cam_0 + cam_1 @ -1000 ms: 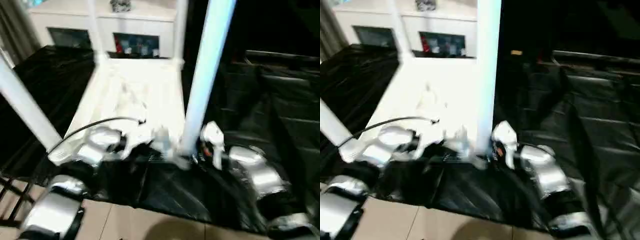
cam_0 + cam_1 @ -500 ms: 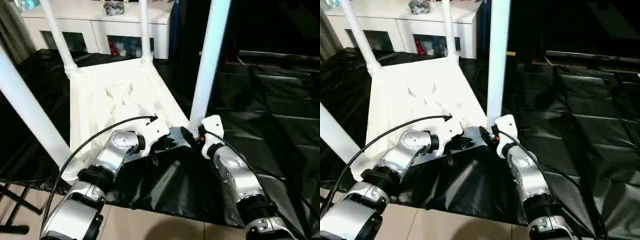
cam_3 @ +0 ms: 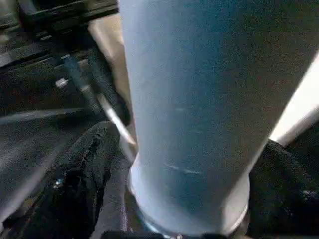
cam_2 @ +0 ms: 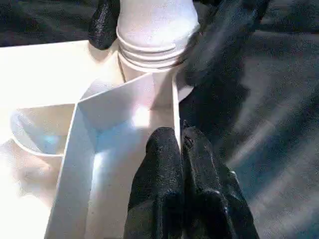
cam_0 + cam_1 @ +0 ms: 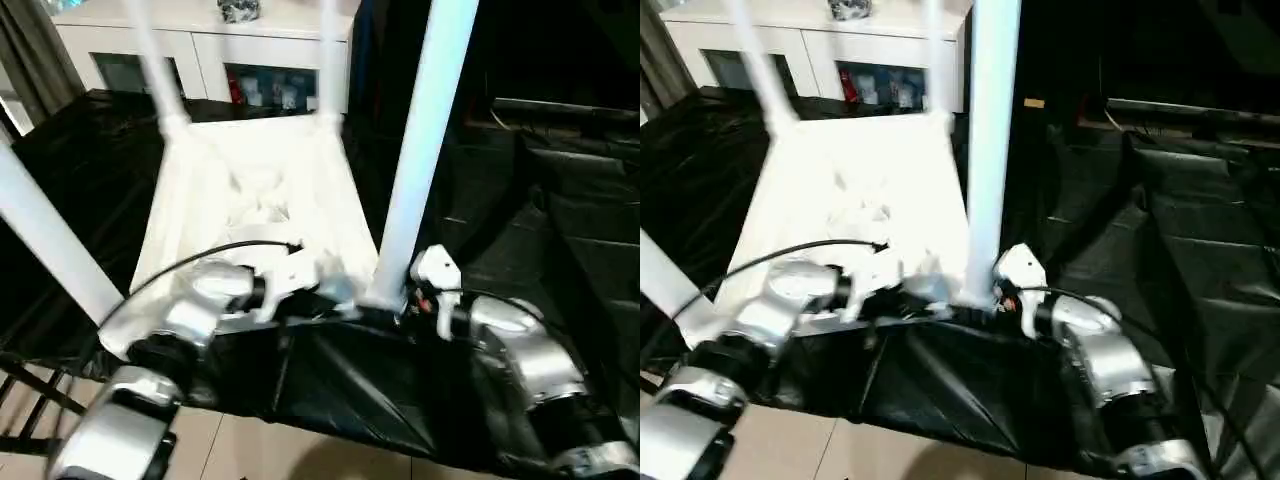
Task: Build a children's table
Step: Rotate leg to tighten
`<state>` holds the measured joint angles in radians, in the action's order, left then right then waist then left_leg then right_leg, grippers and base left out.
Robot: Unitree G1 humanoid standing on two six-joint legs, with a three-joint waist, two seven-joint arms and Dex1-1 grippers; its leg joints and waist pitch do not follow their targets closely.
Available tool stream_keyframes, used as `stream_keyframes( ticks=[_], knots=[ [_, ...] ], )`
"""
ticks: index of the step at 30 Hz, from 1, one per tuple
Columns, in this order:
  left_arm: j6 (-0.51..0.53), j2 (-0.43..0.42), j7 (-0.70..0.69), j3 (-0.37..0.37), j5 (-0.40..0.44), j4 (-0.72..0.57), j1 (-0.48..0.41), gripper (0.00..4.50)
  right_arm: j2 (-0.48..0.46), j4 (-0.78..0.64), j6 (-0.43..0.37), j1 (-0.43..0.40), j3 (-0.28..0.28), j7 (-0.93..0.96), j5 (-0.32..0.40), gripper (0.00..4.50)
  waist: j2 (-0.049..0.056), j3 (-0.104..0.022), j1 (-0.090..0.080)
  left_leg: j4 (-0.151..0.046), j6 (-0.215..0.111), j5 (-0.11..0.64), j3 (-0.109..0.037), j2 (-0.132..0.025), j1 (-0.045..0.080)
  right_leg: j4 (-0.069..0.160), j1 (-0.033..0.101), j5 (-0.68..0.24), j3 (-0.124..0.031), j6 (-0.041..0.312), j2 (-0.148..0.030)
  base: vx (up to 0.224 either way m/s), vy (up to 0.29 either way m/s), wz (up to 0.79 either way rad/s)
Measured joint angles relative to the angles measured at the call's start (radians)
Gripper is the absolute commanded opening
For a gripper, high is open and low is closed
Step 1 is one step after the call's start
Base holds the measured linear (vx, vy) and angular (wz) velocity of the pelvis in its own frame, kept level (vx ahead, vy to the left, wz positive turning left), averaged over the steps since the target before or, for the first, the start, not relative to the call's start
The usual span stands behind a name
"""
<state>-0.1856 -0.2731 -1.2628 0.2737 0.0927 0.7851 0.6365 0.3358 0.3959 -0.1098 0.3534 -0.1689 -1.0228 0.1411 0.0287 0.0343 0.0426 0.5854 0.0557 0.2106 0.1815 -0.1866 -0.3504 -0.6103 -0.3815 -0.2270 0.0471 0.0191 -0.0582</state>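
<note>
An upturned white children's tabletop (image 5: pixel 255 200) lies on a surface draped in black plastic sheeting (image 5: pixel 520 230), its ribbed underside facing up. Four white tube legs rise from its corner sockets, their long axes pointing upward; the two far legs stand at the far corners, one leans out at the near left corner, and the near right leg (image 5: pixel 420 150) stands tallest in view. That near right leg is what the coming move turns on: it rises straight up just in front of the right pincer (image 3: pixel 169 199), closer to the right arm than the left. In the right wrist view the right pincer's black fingers (image 3: pixel 82 179) stand wide apart on either side of the leg's base, flanking it; whether they touch it cannot be told. The left pincer (image 4: pixel 180 149) is fully closed, its fingertips pinching the tabletop's thin raised rim at the near edge, just beside the same corner socket (image 4: pixel 154 50).
</note>
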Motion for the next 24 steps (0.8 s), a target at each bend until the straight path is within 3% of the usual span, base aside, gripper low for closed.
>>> stream_keyframes(
  ticks=[8, 17, 21, 24],
  knots=[
    [-0.052, -0.040, -0.131, 0.018, -0.018, 0.010, 0.003, 0.00, 0.028, 0.000, -0.045, 0.029, -0.049, -0.165, 0.034, 3.01, -0.001, 0.000, 0.016, 0.001, 0.000, 0.000, 0.002, -0.001, 0.000, 0.000, 0.000, 0.000, 0.000, 0.000, -0.001, 0.000, 0.000, 0.00],
    [-0.063, -0.047, -0.155, 0.016, -0.029, 0.037, 0.012, 0.00, 0.028, 0.004, -0.056, 0.039, -0.059, -0.182, 0.036, 2.72, -0.001, 0.001, 0.016, 0.001, 0.000, 0.000, 0.002, -0.001, 0.000, -0.001, 0.000, 0.000, 0.000, 0.000, -0.001, 0.000, 0.000, 0.00],
    [-0.032, -0.045, -0.103, 0.001, -0.026, 0.046, 0.012, 0.00, -0.020, 0.026, -0.026, 0.032, -0.038, -0.071, 0.009, 2.70, -0.002, 0.001, 0.010, 0.001, 0.002, -0.001, 0.003, -0.002, 0.001, -0.003, 0.002, 0.001, 0.000, 0.001, 0.000, 0.000, 0.000, 0.00],
    [0.011, -0.016, 0.034, -0.016, 0.004, 0.057, 0.026, 0.00, -0.093, 0.074, 0.008, 0.033, 0.016, 0.149, -0.015, 2.68, -0.003, 0.002, -0.008, 0.001, 0.009, 0.001, 0.003, -0.001, 0.002, -0.002, 0.002, 0.002, -0.001, 0.002, -0.001, -0.017, 0.001, 0.00]
  ],
)
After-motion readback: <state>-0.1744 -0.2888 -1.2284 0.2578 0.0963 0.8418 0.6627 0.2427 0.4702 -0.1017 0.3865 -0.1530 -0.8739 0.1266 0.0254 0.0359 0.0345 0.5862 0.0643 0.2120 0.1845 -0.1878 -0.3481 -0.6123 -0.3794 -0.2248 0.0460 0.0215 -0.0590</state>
